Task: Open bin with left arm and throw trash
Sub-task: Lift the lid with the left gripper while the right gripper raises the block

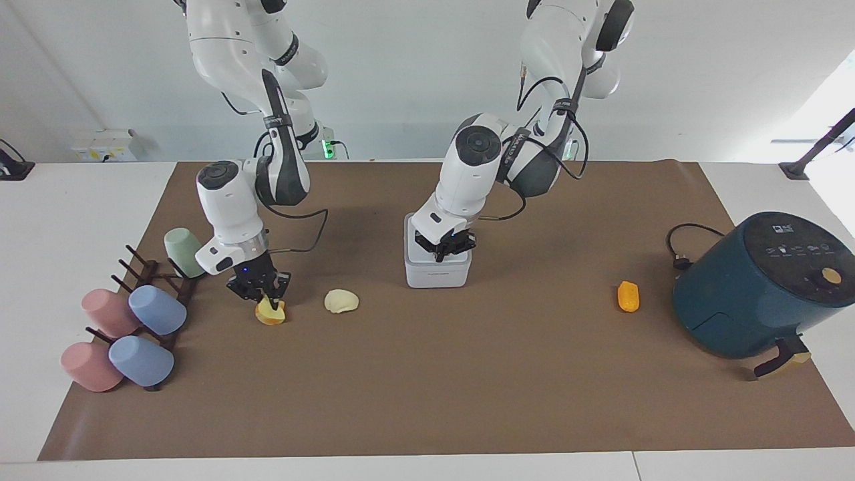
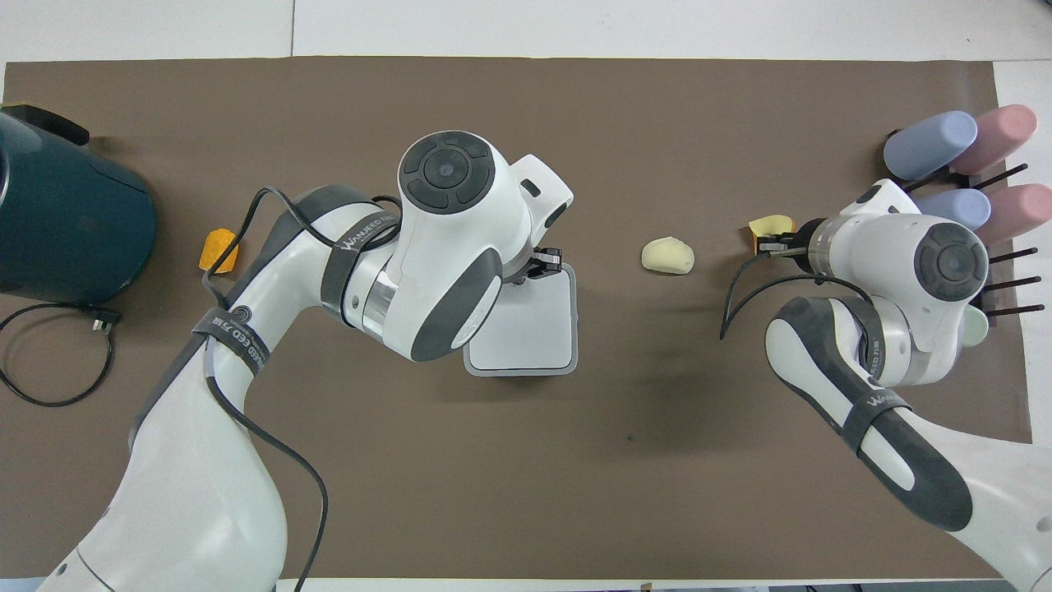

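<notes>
The white-grey bin (image 1: pixel 437 270) stands mid-table with its lid (image 2: pixel 526 325) down. My left gripper (image 1: pixel 446 251) is shut, and its tips rest on the lid's edge farthest from the robots; this gripper (image 2: pixel 544 264) shows at the same edge from above. Toward the right arm's end, my right gripper (image 1: pixel 268 298) points down, shut on the top of the yellow wedge (image 1: pixel 271 312) of trash, which stands tipped on the mat. From above, the wedge (image 2: pixel 771 225) pokes out past the right gripper (image 2: pixel 764 242). A cream lump (image 1: pixel 341 300) lies between wedge and bin. An orange oblong (image 1: pixel 628 296) lies near the air fryer.
A dark-teal air fryer (image 1: pixel 761 284) with its cable sits at the left arm's end. A wooden rack with pink and blue cups (image 1: pixel 157 310) and a green cup (image 1: pixel 182 251) stands at the right arm's end. A brown mat (image 1: pixel 427 394) covers the table.
</notes>
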`<state>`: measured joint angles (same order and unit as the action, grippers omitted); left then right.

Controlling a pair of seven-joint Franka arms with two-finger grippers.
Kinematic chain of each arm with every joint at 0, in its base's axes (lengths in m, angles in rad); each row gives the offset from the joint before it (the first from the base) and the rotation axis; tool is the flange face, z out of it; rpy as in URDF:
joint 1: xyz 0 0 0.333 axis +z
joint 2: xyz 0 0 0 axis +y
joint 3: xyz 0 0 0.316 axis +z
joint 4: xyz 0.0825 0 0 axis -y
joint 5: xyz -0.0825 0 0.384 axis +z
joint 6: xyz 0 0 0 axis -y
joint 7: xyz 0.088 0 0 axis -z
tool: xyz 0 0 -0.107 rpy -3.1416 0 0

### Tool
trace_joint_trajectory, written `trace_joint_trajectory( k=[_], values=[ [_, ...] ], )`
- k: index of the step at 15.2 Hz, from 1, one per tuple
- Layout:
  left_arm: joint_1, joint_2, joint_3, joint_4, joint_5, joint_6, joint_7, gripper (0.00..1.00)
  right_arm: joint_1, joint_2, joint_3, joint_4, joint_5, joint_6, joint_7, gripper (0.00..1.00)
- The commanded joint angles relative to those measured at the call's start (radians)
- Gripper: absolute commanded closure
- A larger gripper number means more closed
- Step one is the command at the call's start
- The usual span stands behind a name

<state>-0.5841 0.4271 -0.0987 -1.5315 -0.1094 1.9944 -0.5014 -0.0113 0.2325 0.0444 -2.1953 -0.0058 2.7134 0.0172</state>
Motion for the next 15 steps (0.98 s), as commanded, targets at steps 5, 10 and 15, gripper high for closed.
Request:
trace_joint_trajectory(
  k=[5,10,15],
  values=[
    [-0.005,-0.054,0.013,-0.041,0.007,-0.035,0.026,1.0,-0.006,-0.172,0.002,-0.003,0.01,-0.188,-0.011,1.0],
    [0.006,-0.165,0.016,-0.033,-0.016,-0.144,0.029,1.0,-0.018,-0.335,0.0,0.055,0.01,-0.483,0.021,1.0],
    [0.099,-0.287,0.024,-0.027,-0.021,-0.311,0.164,1.0,-0.018,-0.424,-0.009,0.136,0.01,-0.7,0.023,1.0]
  ],
)
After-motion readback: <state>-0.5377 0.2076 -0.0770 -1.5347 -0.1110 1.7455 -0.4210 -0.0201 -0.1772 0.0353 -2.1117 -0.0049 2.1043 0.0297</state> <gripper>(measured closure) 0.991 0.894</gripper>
